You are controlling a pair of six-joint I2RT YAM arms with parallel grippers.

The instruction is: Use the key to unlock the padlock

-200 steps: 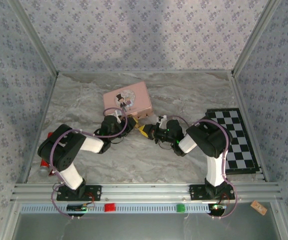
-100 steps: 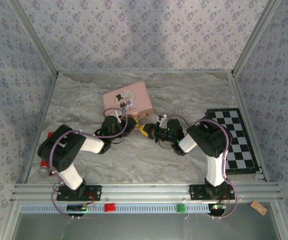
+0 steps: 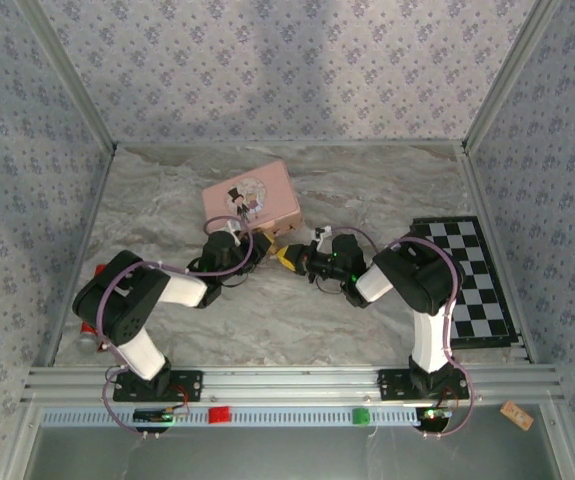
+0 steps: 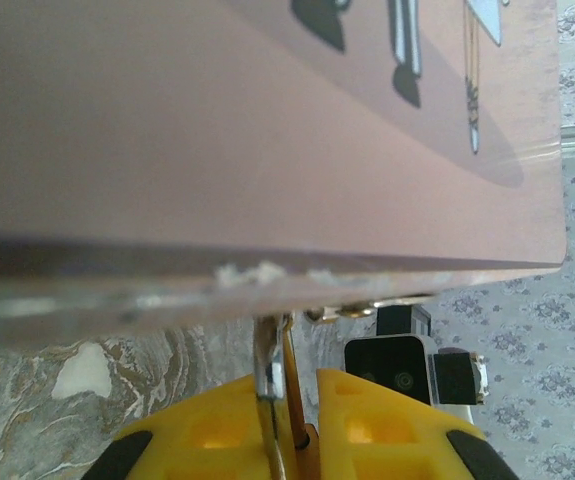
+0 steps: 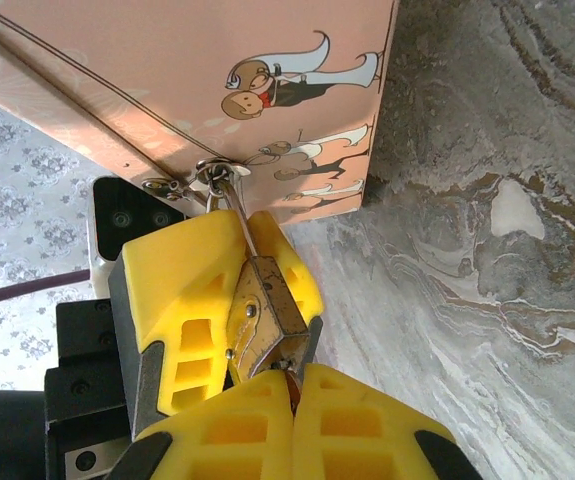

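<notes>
Clenching padlock [image 5: 267,325] body in left gripper [image 4: 287,400]; I'm judging it light, rigid, slick, hooked to tin [image 5: 167,70]; right gripper [image 5: 292,410] pinching shut, probably on key [image 5: 292,384].

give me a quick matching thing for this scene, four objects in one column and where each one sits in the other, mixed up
Things:
1. small brass padlock
2. pink rectangular tin
3. black-and-white checkered board
4. small green block

Places:
a. on the front rail
b. right edge of the marble table
c. hooked on the tin's latch
d. middle of the table, toward the far wall

Pairs: 1-c, 2-d, 3-b, 4-a
</notes>
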